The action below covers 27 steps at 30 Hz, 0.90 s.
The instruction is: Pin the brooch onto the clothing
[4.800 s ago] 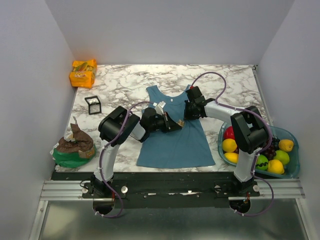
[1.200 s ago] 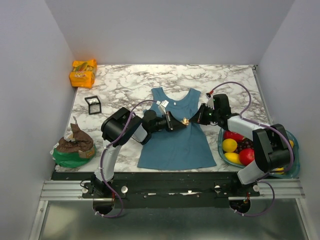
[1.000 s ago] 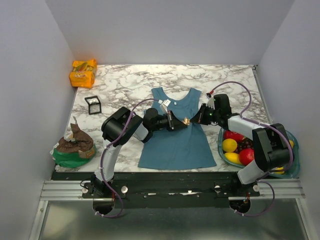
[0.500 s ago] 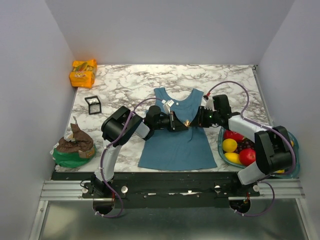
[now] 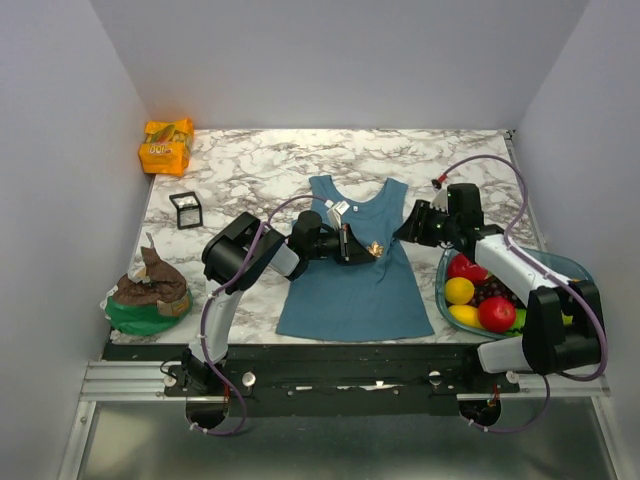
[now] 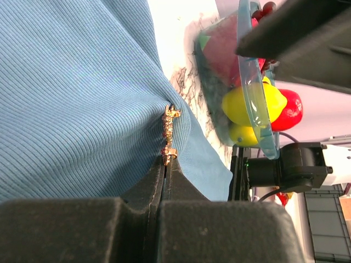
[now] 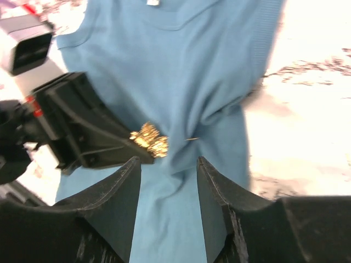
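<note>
On clothing (image 5: 345,290): left end effector (image 6: 165,163) clamped on brooch (image 6: 169,134); right end effector (image 7: 167,163) apart, nearby.

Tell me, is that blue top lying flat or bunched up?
Mostly spread out on the marble table, but the tank top is puckered into a ridge at the brooch, where the left gripper pinches it.

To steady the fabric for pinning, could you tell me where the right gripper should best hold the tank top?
Probably the raised crease in the tank top beside the brooch, approached from the robot's right. That ridge stands up, so the open right gripper could straddle it; flat cloth elsewhere offers nothing to pinch.
</note>
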Motion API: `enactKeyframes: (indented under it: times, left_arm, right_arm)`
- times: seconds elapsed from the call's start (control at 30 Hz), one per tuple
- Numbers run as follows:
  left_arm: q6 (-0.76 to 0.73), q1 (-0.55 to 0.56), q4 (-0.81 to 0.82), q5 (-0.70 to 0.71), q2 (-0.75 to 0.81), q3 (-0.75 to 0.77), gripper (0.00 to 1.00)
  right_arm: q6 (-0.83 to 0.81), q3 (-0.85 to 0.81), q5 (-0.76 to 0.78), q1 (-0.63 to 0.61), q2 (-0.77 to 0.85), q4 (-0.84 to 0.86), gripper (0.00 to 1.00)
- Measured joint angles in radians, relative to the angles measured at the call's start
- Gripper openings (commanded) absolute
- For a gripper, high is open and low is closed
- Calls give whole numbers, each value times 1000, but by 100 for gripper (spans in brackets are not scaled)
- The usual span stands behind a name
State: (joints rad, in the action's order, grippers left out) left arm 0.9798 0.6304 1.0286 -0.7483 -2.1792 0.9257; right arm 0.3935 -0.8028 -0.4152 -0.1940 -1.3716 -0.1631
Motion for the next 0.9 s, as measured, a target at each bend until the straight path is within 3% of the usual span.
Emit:
enactKeyframes:
  times: [0.4, 0.9]
  left_arm:
    - [0, 0, 1, -14, 0, 1, 0]
    - [-11, 0, -12, -19, 0, 16, 0]
  right_arm:
    - [5, -24, 140, 6, -211, 5, 45]
    - [-63, -26, 47, 6, -262, 68, 43]
